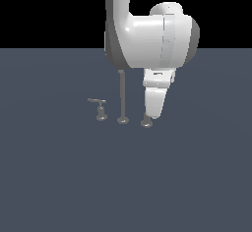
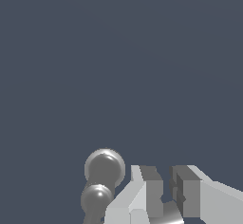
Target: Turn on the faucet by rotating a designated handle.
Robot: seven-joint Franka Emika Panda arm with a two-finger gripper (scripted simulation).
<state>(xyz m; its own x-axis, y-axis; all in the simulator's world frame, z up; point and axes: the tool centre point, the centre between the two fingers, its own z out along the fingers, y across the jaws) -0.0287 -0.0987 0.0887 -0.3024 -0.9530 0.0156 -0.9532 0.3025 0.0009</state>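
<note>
In the exterior view, left to right: a small lever tap [image 1: 100,109], the tall spout [image 1: 122,98] of the faucet, then the handle [image 1: 145,122], mostly hidden beneath the gripper [image 1: 153,114]. The jaws look nearly closed around something grey; a firm grip cannot be confirmed. The handle is probably rigid, slick metal, best pushed near the bar's tip.

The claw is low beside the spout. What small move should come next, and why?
Probably a short sideways sweep to turn the handle about its base. The claw is down at it, on the exterior view's right of the spout, and the wrist view shows a grey piece, likely its bar, in the narrow gap between the fingers. Whether they grip it is unclear.
</note>
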